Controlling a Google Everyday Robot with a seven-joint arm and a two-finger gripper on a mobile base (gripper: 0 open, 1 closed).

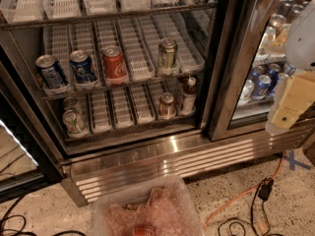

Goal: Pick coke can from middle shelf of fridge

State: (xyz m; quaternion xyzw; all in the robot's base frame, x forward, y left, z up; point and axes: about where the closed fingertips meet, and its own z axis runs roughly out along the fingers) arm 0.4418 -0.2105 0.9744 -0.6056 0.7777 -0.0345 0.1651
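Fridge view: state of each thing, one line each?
fridge: left side open
right glass door: shut
coke can: upright on middle shelf, untouched
blue cans: upright, left of coke can
gold can: upright, right of coke can
claw: far right, in front of right glass door, away from middle shelf

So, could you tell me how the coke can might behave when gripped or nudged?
The coke can stands upright, tall and narrow: a sideways nudge may tip it. Its smooth round wall could slip. The gripper hangs far right.
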